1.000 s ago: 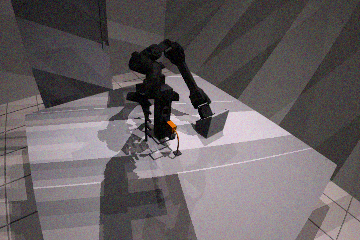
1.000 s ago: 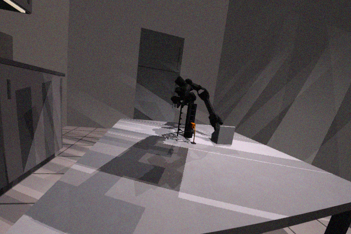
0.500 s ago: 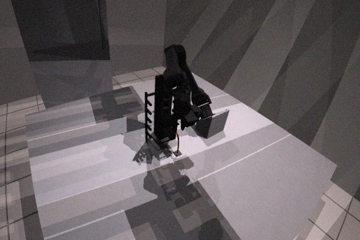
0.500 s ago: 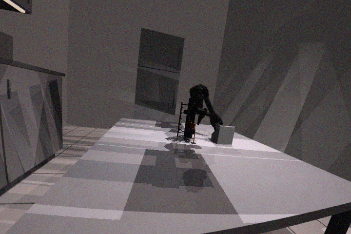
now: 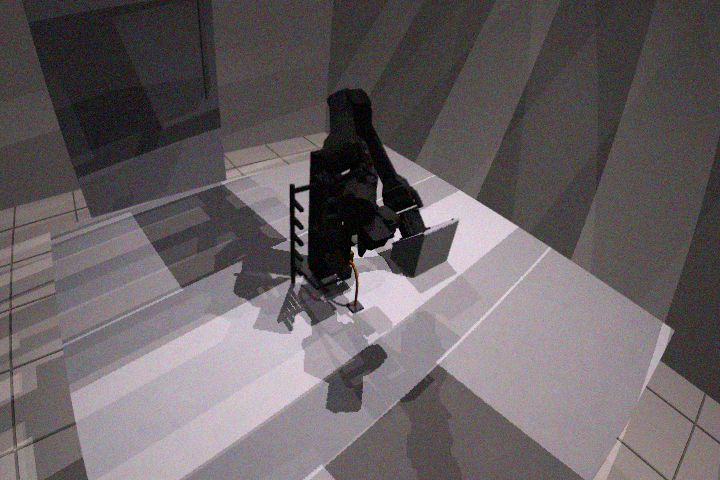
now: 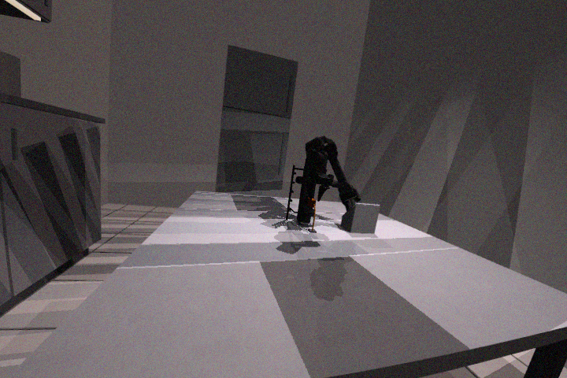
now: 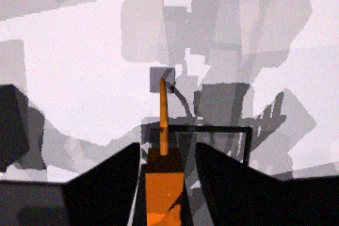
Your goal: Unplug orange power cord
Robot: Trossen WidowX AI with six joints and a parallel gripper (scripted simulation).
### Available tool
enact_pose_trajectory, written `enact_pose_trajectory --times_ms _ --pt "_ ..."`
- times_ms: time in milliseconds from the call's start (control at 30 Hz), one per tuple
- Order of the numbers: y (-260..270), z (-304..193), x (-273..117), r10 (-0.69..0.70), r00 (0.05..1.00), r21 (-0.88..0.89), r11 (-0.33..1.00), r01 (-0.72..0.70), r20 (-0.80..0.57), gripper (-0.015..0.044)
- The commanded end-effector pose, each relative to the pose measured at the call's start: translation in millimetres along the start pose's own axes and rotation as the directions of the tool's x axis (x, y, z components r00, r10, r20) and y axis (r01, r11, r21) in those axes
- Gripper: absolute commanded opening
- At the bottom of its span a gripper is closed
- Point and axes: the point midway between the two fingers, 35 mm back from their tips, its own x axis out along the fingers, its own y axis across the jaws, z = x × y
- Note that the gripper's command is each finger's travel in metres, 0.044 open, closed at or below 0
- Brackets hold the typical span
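Observation:
The black power strip (image 5: 320,226) (image 6: 305,196) stands upright on the table. The orange plug (image 5: 348,257) (image 6: 312,201) (image 7: 164,198) is low on the strip and partly hidden in the top view; its seat in the socket cannot be seen. Its orange cord (image 5: 357,283) (image 6: 313,218) (image 7: 163,108) runs down to a small square pad (image 5: 356,308) (image 6: 312,231) (image 7: 155,75). My gripper (image 7: 168,150) is partly open, with its black fingers on either side of the plug. The wrist view shows gaps between the fingers and the plug, so nothing is gripped.
A thin black rack (image 5: 292,226) (image 6: 289,196) with several pegs stands left of the strip. A grey panel (image 5: 443,243) (image 6: 365,218) stands by the arm's base on the right. Patchy shadows fall across the table (image 5: 553,339) (image 6: 181,320).

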Motion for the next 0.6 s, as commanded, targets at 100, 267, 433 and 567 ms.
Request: enact_pose_trajectory --times_ms 100,267,433,567 --pt "0.7 -11.6 0.6 0.000 1.000 -0.005 1.000 0.000 -0.005 0.0160" --pt "1.0 -19.5 0.7 0.000 1.000 -0.005 1.000 0.000 -0.006 0.0160" --pt "1.4 -27.5 0.9 0.000 1.000 -0.005 1.000 0.000 -0.006 0.0160" --pt "1.6 -29.7 1.2 0.000 1.000 -0.005 1.000 0.000 -0.007 0.0160"
